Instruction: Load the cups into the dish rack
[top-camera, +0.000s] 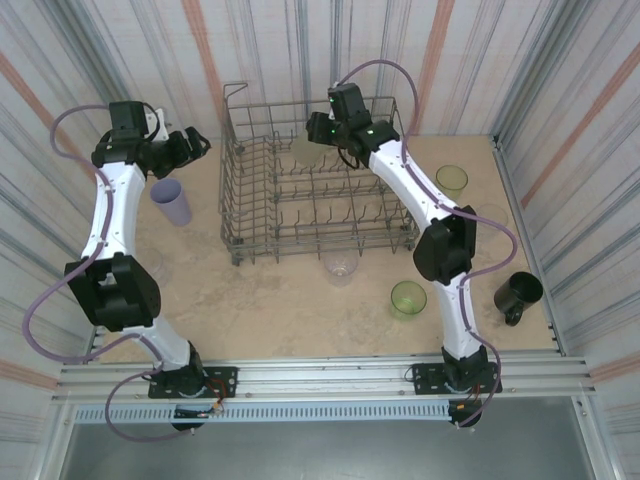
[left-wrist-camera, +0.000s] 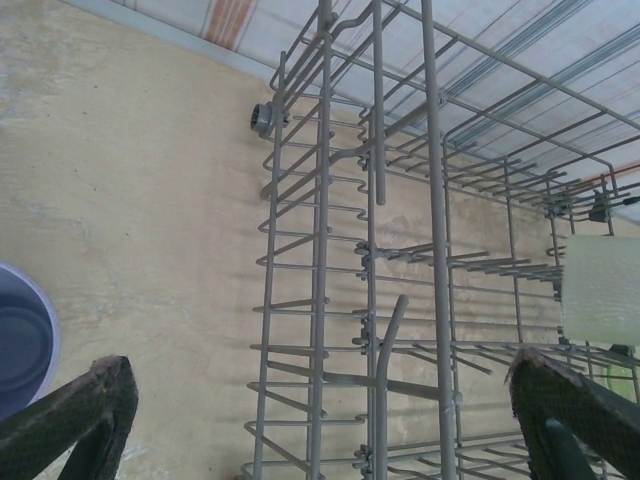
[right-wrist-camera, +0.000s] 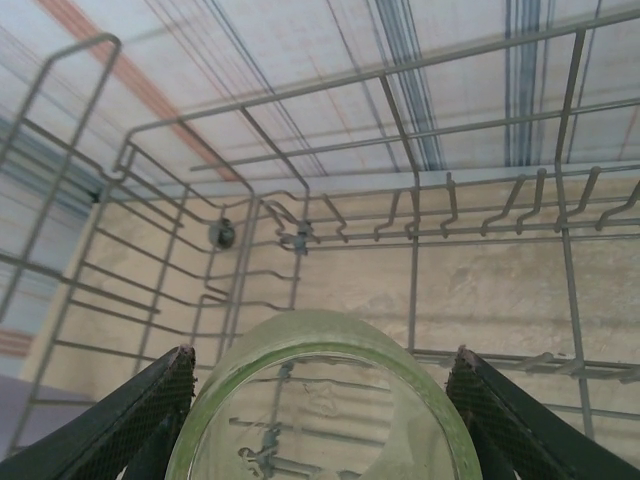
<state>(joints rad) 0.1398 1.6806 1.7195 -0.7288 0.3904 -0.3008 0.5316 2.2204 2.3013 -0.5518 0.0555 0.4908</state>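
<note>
My right gripper (top-camera: 310, 143) is shut on a translucent yellow-green cup (top-camera: 305, 152) over the back middle of the grey wire dish rack (top-camera: 228, 180). In the right wrist view the cup (right-wrist-camera: 320, 340) sits between both fingers (right-wrist-camera: 150, 410), with the rack's tines (right-wrist-camera: 415, 230) below it. My left gripper (top-camera: 200, 143) hangs open and empty just left of the rack's back left corner. A lavender cup (top-camera: 172, 201) stands on the table below it. The left wrist view has that lavender cup (left-wrist-camera: 25, 340) at the left edge, the rack (left-wrist-camera: 320, 250) ahead and the held cup (left-wrist-camera: 600, 290) at the right.
On the table outside the rack stand a yellow-green cup (top-camera: 452, 180) at the right, another (top-camera: 408, 298) in front, a clear cup (top-camera: 341, 266) against the rack's front edge and a dark cup (top-camera: 518, 293) at the far right. Striped walls enclose the table.
</note>
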